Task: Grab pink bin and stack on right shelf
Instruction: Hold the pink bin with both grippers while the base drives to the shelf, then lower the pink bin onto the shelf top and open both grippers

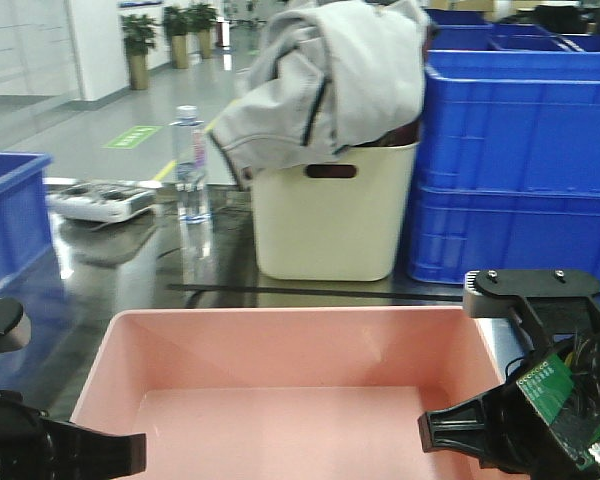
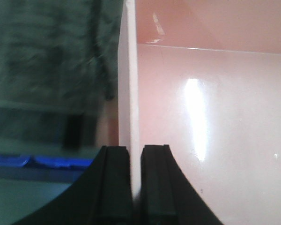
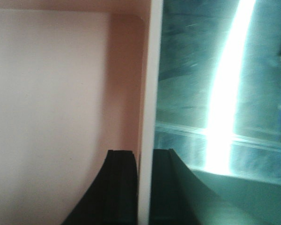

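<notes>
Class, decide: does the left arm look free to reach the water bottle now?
Probably not: the left gripper is clamped on a wall of the pink bin, and the water bottle stands beyond the bin's far rim.

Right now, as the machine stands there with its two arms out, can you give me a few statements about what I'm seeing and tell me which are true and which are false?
1. The left pincer and the right pincer each clamp a side wall of the pink bin. True.
2. The pink bin holds a jacket. False: what shows of its inside is bare, and the grey jacket is draped over the cream bin behind it.
3. A water bottle stands upright to the left of the cream bin in the front view. True.
4. The blue crates on the right all stand singly. False: one sits on top of another.
</notes>
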